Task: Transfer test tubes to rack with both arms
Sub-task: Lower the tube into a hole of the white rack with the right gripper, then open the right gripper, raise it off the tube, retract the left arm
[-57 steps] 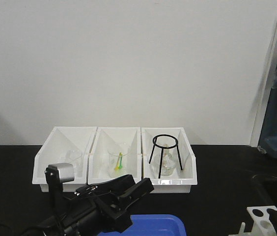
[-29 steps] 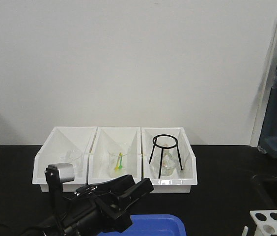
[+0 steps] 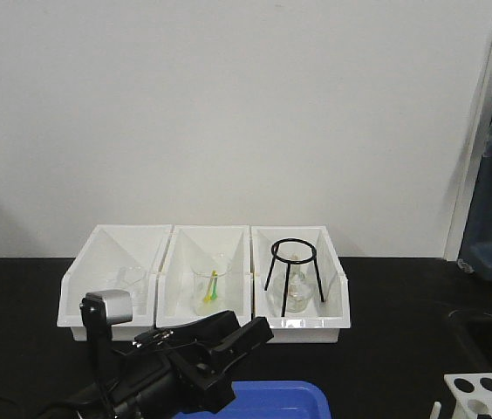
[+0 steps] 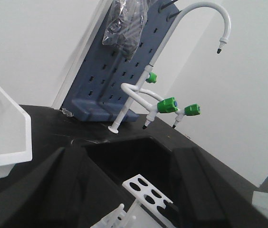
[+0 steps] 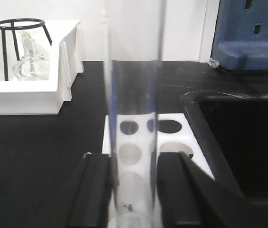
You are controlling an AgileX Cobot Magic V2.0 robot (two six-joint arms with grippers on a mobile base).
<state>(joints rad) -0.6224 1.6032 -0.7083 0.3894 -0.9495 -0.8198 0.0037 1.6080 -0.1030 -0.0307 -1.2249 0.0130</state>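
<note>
One slim clear glass test tube [image 5: 133, 95] stands upright in your right pincer [image 5: 133, 190], pinched above the small white perforated rack [image 5: 172, 137] for insertion; left pincer's state unclear.

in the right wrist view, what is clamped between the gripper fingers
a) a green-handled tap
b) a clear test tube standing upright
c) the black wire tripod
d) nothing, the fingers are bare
b: in the right wrist view a clear test tube stands upright between the right gripper fingers, in front of the white rack; the tripod sits apart in a white bin.
</note>
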